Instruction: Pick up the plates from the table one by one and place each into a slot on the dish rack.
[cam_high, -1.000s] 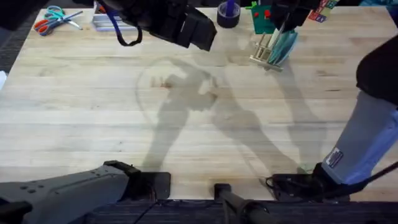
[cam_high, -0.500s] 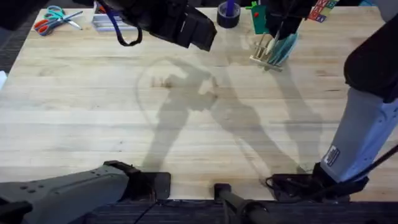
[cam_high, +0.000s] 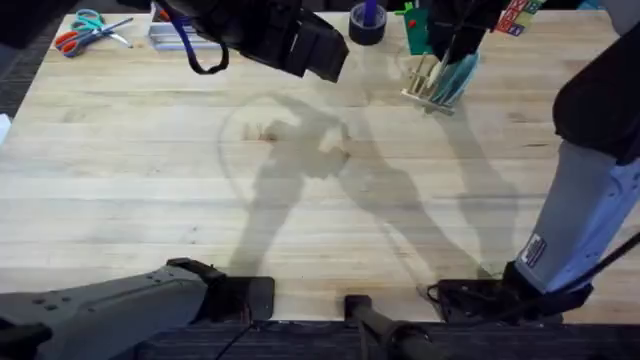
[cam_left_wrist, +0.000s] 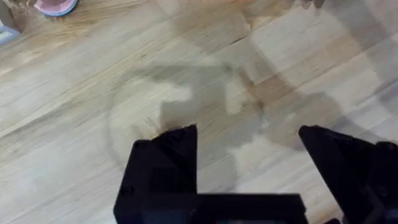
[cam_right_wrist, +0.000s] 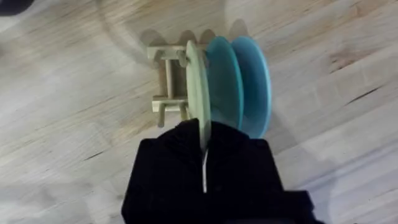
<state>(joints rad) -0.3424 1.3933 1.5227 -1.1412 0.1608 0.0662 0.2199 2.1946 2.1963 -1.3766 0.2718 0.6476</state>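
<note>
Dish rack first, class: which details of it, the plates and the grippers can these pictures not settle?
- Dish rack, right wrist view: the plates hide its right part.
- Cream plate: lower edge behind the right gripper's fingers, so grip unclear.
- Turquoise plates, overhead: arm covers their tops.
- Left gripper: open over bare table.

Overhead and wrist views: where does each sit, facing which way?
Overhead: fixed above, facing down and forward at the table; both arms show.
Left wrist: faces down at bare table; left gripper open.
Right wrist: faces the dish rack; right gripper shut on cream plate.
Shared: overhead and right wrist show the dish rack.
</note>
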